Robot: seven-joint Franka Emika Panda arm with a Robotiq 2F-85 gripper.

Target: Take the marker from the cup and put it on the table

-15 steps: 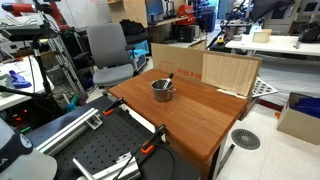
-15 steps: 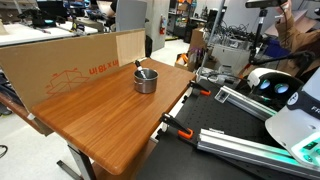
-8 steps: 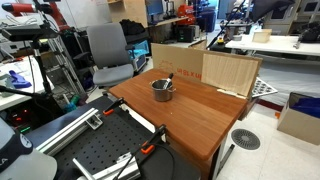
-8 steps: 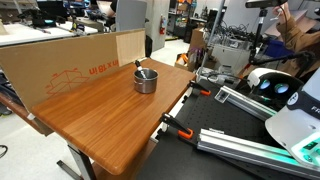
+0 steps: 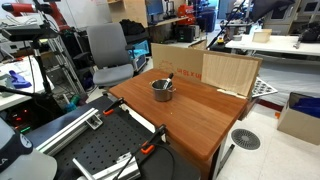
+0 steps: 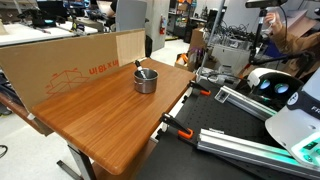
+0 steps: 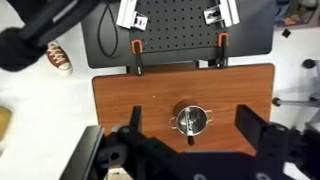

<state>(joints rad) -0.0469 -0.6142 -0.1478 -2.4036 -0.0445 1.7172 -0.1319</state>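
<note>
The shiny metal cup [image 5: 163, 90] stands on the reddish-brown wooden table [image 5: 205, 120], near the table's far side and a cardboard sheet. The dark marker [image 5: 168, 79] leans inside the cup with its end poking above the rim. Both exterior views show this; in the second one the cup [image 6: 146, 81] holds the marker [image 6: 140, 67] on the table [image 6: 100, 115]. In the wrist view my gripper [image 7: 190, 112] is open and empty, high above the cup [image 7: 190, 119], which sits between the two fingers. The marker [image 7: 190, 136] leans inside the cup. The gripper does not show in the exterior views.
Cardboard sheets [image 5: 228, 72] [image 6: 70, 62] stand along the table's far edge. A black perforated board [image 7: 175, 30] [image 5: 100, 155] adjoins the table, with orange clamps [image 7: 137, 46] on that edge. An office chair [image 5: 108, 55] stands behind. A shoe [image 7: 58, 57] lies on the floor.
</note>
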